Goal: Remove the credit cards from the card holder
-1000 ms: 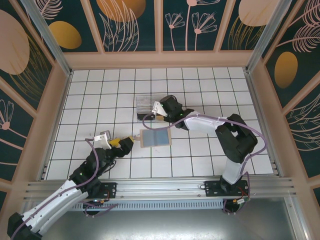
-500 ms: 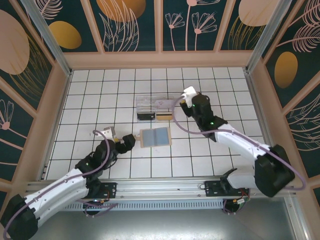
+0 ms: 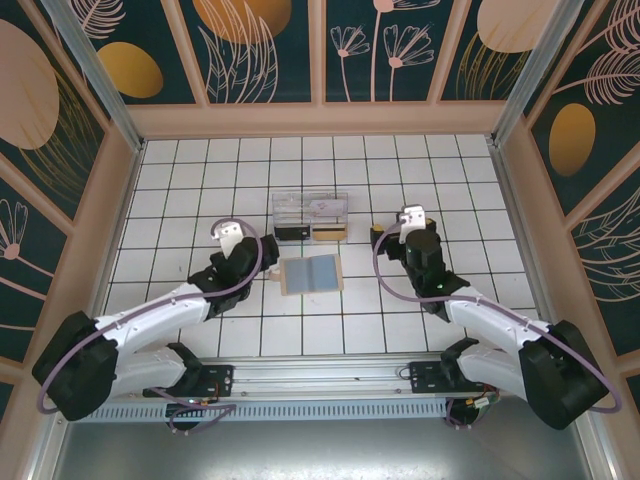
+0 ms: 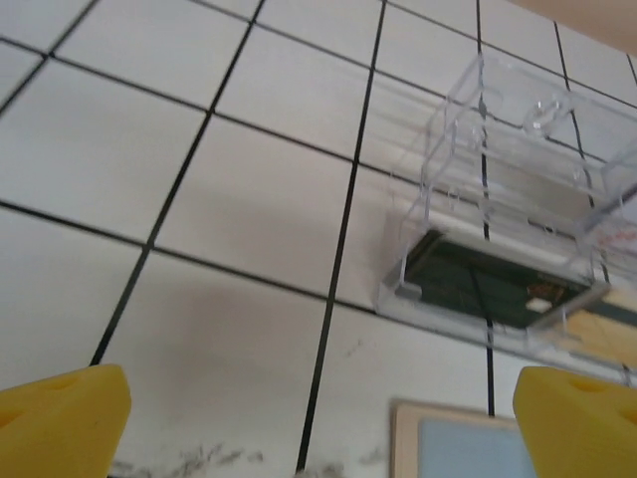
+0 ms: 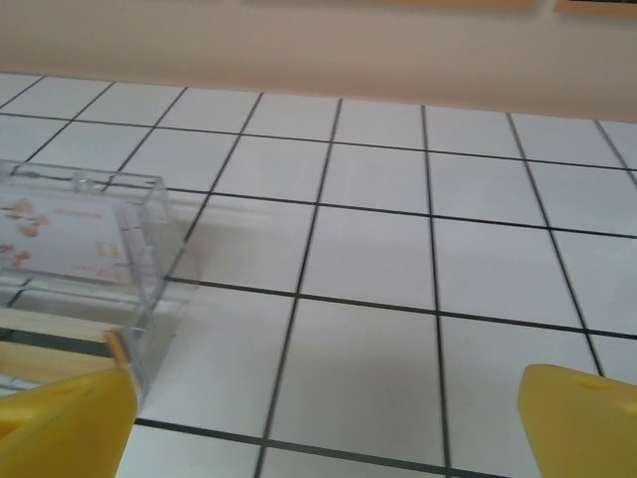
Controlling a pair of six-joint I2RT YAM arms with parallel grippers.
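The left gripper (image 4: 318,418) and right gripper (image 5: 323,418) stand wide either side of the flat tan card holder (image 3: 310,273), open on the white-tiled tabletop (image 3: 200,180), a pale pink-marked credit card (image 5: 60,239) inside the clear plastic box (image 3: 300,212).

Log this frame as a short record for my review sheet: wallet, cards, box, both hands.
wallet: lying open and flat, blue-grey lining up
clear box: behind the wallet, a gap between them
card: pale with pink marks, inside the clear box
more cards in wallet: cannot tell
left hand: open, empty, left of the wallet
right hand: open, empty, right of the clear box
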